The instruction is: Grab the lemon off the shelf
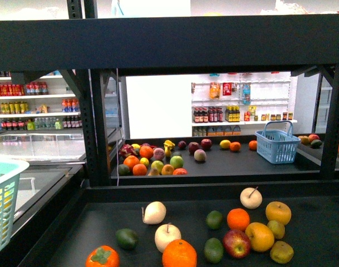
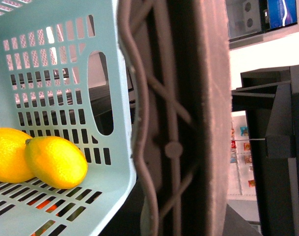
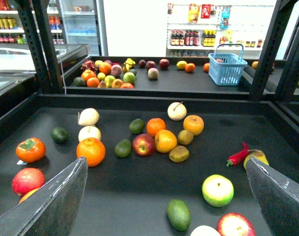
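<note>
Two yellow lemons (image 2: 56, 161) lie in a mint green basket (image 2: 66, 88), which also shows at the left edge of the front view (image 1: 2, 194). My left gripper (image 2: 135, 152) is shut on the basket's handle, which fills the middle of the left wrist view. On the black shelf (image 1: 308, 228) lies mixed fruit, among it a yellow oval fruit like a lemon (image 1: 260, 236) (image 3: 165, 140). My right gripper (image 3: 166, 199) hangs open over the shelf's near tier (image 3: 129, 196), nothing between its fingers (image 3: 56, 201).
Close under the right gripper lie a green avocado (image 3: 178, 214) and a green apple (image 3: 217, 190); a red chili (image 3: 237, 155) lies to the right. A blue basket (image 1: 277, 146) and more fruit sit on the far tier. Black posts (image 1: 97, 128) frame the rack.
</note>
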### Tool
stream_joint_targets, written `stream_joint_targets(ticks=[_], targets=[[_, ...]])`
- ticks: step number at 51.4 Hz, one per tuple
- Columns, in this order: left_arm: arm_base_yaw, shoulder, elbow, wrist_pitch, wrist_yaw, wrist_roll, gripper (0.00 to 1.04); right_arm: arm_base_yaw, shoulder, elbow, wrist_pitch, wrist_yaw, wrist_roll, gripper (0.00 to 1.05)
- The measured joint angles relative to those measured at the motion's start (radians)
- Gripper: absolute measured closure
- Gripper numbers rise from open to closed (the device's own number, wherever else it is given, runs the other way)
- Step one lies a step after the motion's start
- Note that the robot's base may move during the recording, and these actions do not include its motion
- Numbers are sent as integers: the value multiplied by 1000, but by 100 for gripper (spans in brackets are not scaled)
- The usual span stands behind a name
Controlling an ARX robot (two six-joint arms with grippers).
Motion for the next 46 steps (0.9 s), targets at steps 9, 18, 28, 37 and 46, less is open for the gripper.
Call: stream_joint_targets(ticks=[9,18,28,37,46], targets=[[30,35,22,40,3,-44,92,0,0,0,0,0,0,8],[71,75,24,79,-3,-89,92,0,0,0,0,0,0,8],[80,86,32,56,-11,-87,83,0,0,0,0,0,0,8],[89,102,32,46,2,-56,54,0,0,0,0,0,0,8],[95,102,32,9,23,-19,24,0,0,0,0,0,0,8]])
